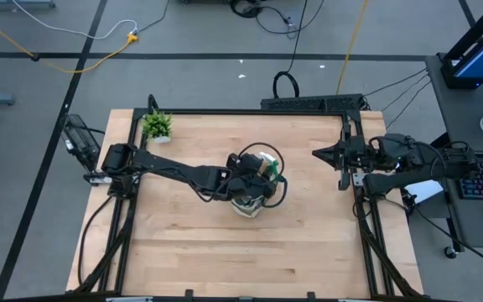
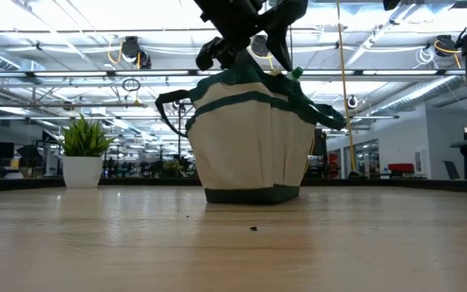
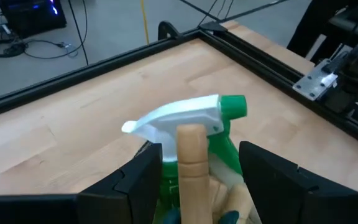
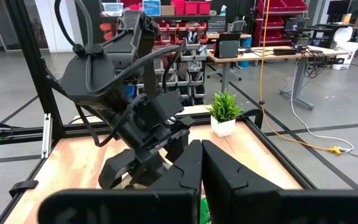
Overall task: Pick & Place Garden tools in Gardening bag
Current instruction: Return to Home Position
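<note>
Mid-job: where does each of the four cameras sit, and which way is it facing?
High: overhead, straight down on the table; both arms show, left gripper over the gardening bag, right gripper at the right edge.
Low: tabletop height, level toward the bag; left gripper above it.
Left wrist: looks down past its open fingers at the spray bottle and a wooden handle.
Right wrist: faces across the table past shut fingers.
Shared: high, low and right wrist show the potted plant.

Left claw [image 3: 199, 152] agape, right claw [image 4: 201, 149] closed
</note>
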{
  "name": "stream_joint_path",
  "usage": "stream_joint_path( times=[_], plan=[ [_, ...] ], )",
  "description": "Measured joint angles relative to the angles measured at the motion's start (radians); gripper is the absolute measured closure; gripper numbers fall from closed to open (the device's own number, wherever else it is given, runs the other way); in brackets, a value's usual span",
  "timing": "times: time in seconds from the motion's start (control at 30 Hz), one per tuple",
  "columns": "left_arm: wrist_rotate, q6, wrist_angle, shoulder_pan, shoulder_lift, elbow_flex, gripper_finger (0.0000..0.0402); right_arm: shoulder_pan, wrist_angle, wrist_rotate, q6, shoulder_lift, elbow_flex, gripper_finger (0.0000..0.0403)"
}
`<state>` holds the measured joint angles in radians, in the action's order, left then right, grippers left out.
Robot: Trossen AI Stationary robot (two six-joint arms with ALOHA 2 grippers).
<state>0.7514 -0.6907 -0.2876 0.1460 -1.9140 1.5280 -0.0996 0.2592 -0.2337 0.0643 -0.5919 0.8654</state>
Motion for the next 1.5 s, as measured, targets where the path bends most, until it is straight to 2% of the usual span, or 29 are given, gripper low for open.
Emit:
stream_joint_path(
  times=[0.2,0.33,0.4,0.53,0.6,0.67,0.8,0.97,1.07,1.33,1.5],
  plan=[
    [0.053,0.0,0.005,0.001,0.02,0.0,0.0183,0.0,0.0,0.0,0.002,0.0,0.0,0.0403],
    [0.114,0.055,0.028,0.003,0.109,0.0,0.0183,0.0,0.0,0.0,0.002,0.0,0.0,0.0403],
    [0.082,0.105,0.025,0.004,0.16,0.001,0.0183,0.0,0.0,0.0,0.002,0.0,0.0,0.0403],
    [-0.145,0.182,-0.099,0.002,0.271,0.001,0.0183,0.0,0.012,0.0,-0.014,0.013,0.0,0.0403],
    [-0.227,0.181,-0.184,0.005,0.313,0.001,0.0183,0.0,0.021,0.003,-0.026,0.025,0.0,0.0403],
    [-0.246,0.164,-0.251,0.017,0.34,0.0,0.0183,0.0,0.046,0.006,-0.025,0.047,0.0,0.0403],
    [-0.167,0.126,-0.305,0.054,0.384,-0.045,0.0183,0.0,0.124,0.03,-0.017,0.1,0.0,0.0403],
    [-0.126,0.055,-0.232,0.096,0.488,-0.212,0.0183,0.0,0.216,0.029,0.05,0.168,0.0,0.0403],
    [-0.13,0.05,-0.097,0.112,0.567,-0.348,0.0183,0.0,0.267,0.03,0.074,0.199,0.0,0.0403],
    [-0.247,0.108,0.203,0.107,0.779,-0.685,0.0183,0.0,0.365,0.028,0.147,0.227,0.0,0.0403],
    [-0.262,0.119,0.245,0.101,0.919,-0.839,0.0183,0.0,0.355,0.027,0.159,0.22,0.0,0.0403]
  ],
)
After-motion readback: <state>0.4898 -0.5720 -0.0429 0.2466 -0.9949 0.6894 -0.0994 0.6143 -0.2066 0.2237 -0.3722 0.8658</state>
